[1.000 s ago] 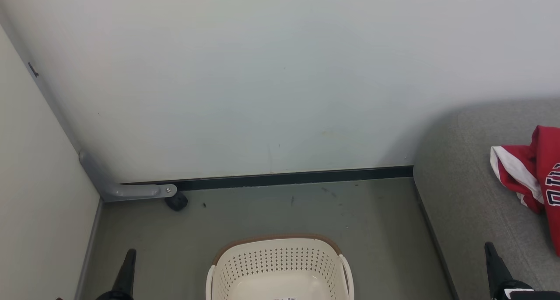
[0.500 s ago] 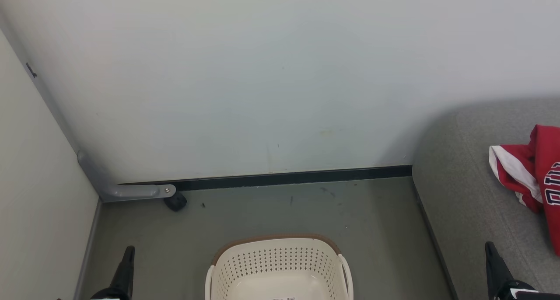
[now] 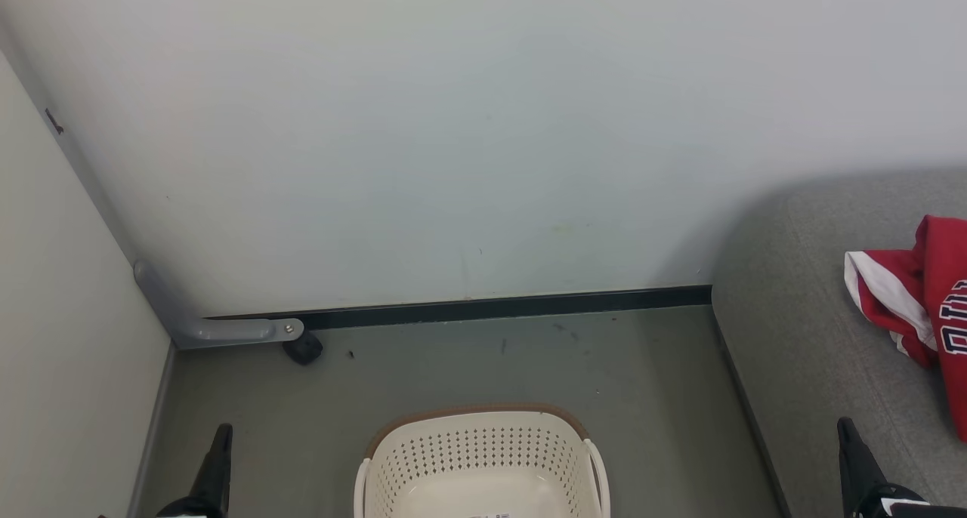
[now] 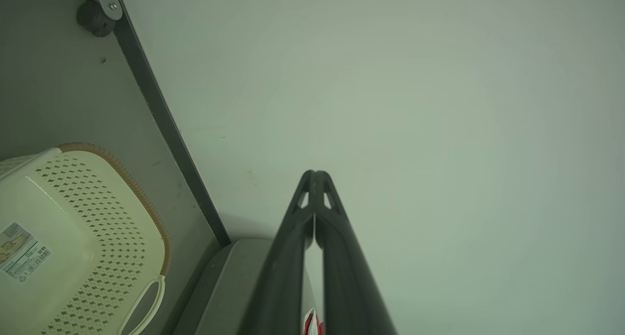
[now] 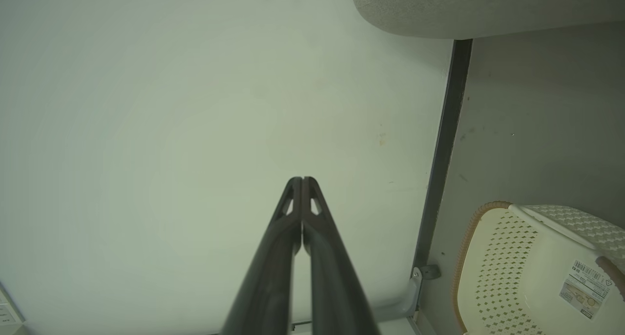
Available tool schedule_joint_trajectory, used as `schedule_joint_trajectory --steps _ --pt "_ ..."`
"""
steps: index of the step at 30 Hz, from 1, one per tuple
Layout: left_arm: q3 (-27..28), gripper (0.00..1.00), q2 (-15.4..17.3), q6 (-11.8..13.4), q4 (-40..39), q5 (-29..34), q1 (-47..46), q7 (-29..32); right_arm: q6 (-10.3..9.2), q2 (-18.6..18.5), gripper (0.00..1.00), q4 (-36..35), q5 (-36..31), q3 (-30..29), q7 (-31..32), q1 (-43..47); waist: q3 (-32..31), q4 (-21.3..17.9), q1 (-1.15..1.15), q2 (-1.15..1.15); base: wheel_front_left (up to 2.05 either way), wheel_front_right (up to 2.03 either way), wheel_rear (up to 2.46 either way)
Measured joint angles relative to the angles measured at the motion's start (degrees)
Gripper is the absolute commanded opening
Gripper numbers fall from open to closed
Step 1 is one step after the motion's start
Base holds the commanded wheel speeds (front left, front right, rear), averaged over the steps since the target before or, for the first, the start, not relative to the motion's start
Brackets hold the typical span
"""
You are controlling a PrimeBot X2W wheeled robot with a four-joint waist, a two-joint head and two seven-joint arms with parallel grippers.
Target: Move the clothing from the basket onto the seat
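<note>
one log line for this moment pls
clothing: on seat | basket: empty | left gripper: shut | right gripper: shut

Beyond the right gripper [image 3: 846, 429] the clothing [image 3: 931, 276] runs off the edge; left of it the basket [image 3: 483, 442] loses its near half

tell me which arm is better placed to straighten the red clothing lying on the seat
Right, probably. In the head view the right gripper shows against the seat, just below the clothing. The left gripper is on the other side of the basket. Both are shut, so it must open first.
</note>
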Motion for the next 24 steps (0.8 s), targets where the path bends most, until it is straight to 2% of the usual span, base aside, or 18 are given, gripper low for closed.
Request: schedule_joint_trajectory --steps 24 --pt "0.0 0.0 0.0 0.0 0.1 -0.1 0.0 0.0 0.05 0.0 0.0 0.0 0.0 0.0 0.0 0.0 0.0 0.0 0.0 0.0 0.0 0.0 0.0"
